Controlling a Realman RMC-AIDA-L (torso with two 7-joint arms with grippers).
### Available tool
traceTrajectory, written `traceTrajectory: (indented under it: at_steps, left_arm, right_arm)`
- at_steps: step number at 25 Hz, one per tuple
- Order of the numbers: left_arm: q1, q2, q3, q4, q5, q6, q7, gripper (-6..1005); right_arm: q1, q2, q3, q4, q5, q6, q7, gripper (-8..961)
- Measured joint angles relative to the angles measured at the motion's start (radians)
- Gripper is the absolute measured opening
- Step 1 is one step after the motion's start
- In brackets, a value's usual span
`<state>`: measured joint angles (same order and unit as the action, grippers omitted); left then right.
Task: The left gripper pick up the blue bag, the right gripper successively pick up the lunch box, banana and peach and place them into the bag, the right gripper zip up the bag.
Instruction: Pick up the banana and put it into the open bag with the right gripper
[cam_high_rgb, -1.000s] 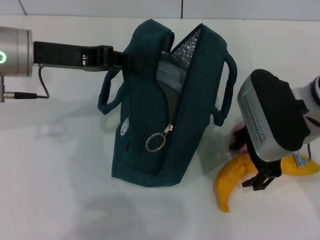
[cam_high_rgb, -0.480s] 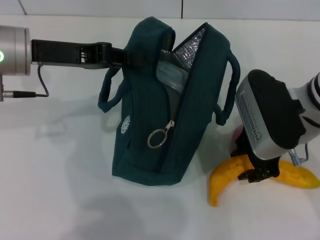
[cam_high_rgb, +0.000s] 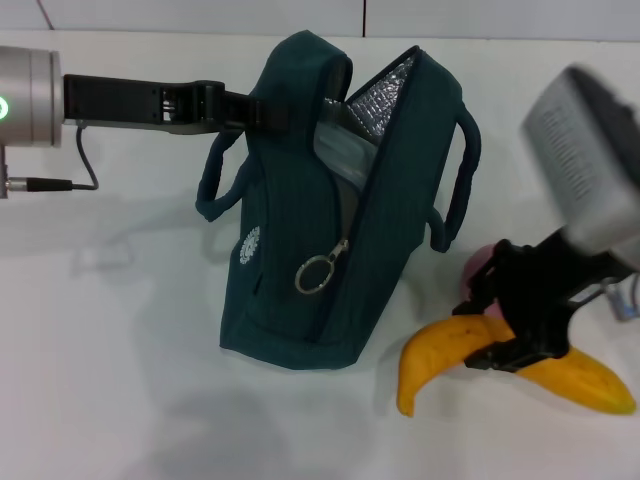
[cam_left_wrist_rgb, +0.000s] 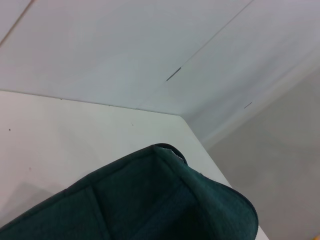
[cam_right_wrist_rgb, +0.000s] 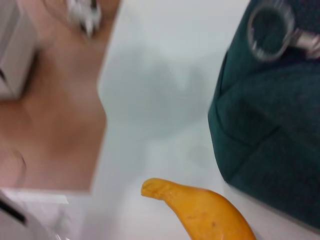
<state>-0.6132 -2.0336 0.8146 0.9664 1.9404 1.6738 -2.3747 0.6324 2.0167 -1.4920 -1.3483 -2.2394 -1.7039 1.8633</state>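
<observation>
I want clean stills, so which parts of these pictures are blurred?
Head view: the right gripper and its wrist housing are motion-smeared; the blue bag is sharp. Right wrist view: the zipper ring and banana look soft. Left wrist view: sharp.

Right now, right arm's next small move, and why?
Probably carry the banana up and toward the blue bag. The right gripper is clamped across its middle, the left gripper holds the bag's edge with the mouth unzipped, and the lunch box already shows inside.
</observation>
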Motion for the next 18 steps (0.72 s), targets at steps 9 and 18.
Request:
traceTrajectory:
  at_steps: [9,18]
  left_arm:
    - [-0.015,0.0,0.0,0.0,0.0,-0.002,0.0,55]
    - [-0.038,-0.008,0.007,0.0,0.001,-0.005,-0.011,55]
  right_arm:
    - [0.04,-0.02,0.388,0.231,0.092,-0.339,-0.106,454]
    - [0.061,-0.086,0.568,0.43,0.343,-0.438,-0.22,466]
